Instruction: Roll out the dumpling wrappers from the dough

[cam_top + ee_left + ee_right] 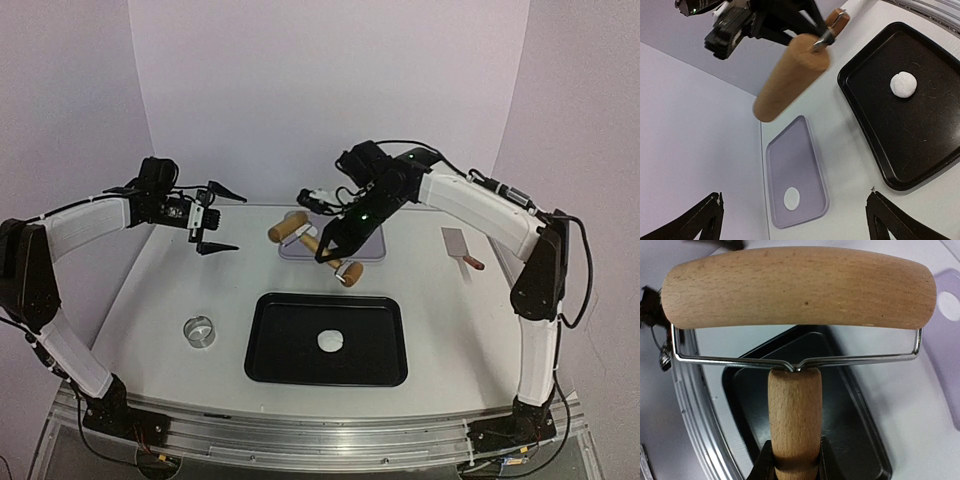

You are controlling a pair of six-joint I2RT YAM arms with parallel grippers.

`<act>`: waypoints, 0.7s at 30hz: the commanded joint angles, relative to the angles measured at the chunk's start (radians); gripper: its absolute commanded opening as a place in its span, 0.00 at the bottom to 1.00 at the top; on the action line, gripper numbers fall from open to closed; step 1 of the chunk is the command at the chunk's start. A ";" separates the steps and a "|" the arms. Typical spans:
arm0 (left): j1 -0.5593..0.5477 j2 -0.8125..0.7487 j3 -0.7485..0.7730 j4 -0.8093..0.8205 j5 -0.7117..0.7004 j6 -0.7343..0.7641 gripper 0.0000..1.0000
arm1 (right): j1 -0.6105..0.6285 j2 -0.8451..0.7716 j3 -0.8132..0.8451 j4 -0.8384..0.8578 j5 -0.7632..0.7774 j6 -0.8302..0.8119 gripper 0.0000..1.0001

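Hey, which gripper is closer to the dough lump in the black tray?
Right. The right gripper, gripping the rolling pin, hangs just past the black tray, in line with the dough lump. The open left gripper sits farther off, beyond the tray's far left corner.

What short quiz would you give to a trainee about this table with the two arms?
1. True or false: the right gripper is shut on the handle of the light wooden roller with a wire frame.
2. Where does the roundish white lump of dough lie? A: in the flat black rectangular tray; B: in a glass bowl; C: on a wooden board.
3. In one word: is the left gripper open or shut?
Key: 1 true; 2 A; 3 open.
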 commanded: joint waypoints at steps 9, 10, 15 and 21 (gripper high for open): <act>-0.097 0.007 0.123 -0.384 0.052 0.497 0.77 | 0.114 0.083 0.166 -0.028 -0.027 -0.123 0.00; -0.104 0.009 0.129 -0.381 0.049 0.498 0.76 | 0.118 0.087 0.171 -0.028 -0.031 -0.126 0.00; -0.119 0.009 0.160 -0.367 0.048 0.464 0.76 | 0.126 0.103 0.193 -0.028 -0.051 -0.127 0.00; -0.124 0.004 0.158 -0.342 0.044 0.447 0.74 | 0.139 0.133 0.232 -0.028 -0.071 -0.127 0.00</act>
